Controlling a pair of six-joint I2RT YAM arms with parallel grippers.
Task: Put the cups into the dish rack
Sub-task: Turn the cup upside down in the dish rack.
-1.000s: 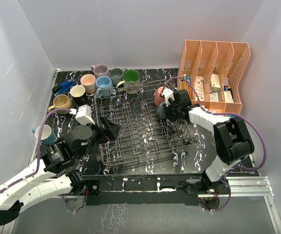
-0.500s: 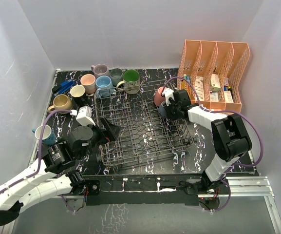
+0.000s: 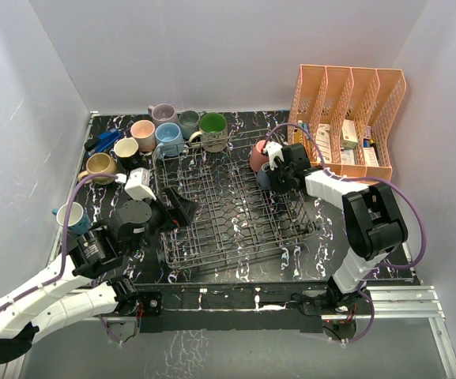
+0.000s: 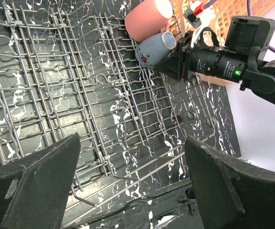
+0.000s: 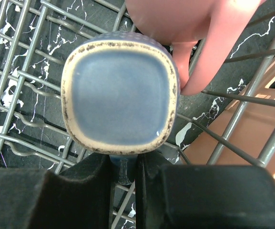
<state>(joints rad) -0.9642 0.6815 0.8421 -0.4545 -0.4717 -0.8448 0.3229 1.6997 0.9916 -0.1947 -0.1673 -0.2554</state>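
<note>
The dish rack [image 3: 228, 212] is a dark wire basket in the middle of the table. My right gripper [image 3: 277, 175] is shut on the handle of a blue-grey mug [image 5: 120, 98], which stands tilted upside down at the rack's far right corner with its base facing the wrist camera. A pink mug [image 3: 258, 155] lies beside it in the rack. My left gripper [image 4: 132, 176] hangs open over the rack's near left part with nothing between its fingers. Several more cups stand behind and left of the rack, among them a peach cup [image 3: 143, 132], a light blue cup [image 3: 169, 137] and a tan cup [image 3: 100, 166].
An orange mesh file organizer [image 3: 346, 118] with boxes stands at the back right, close to the right arm. A teal cup [image 3: 76, 219] sits at the table's left edge beside the left arm. Blue items [image 3: 105, 140] lie at the back left corner.
The left gripper has stayed in place over the rack. The right gripper holds the blue-grey mug in nearly the same spot.
</note>
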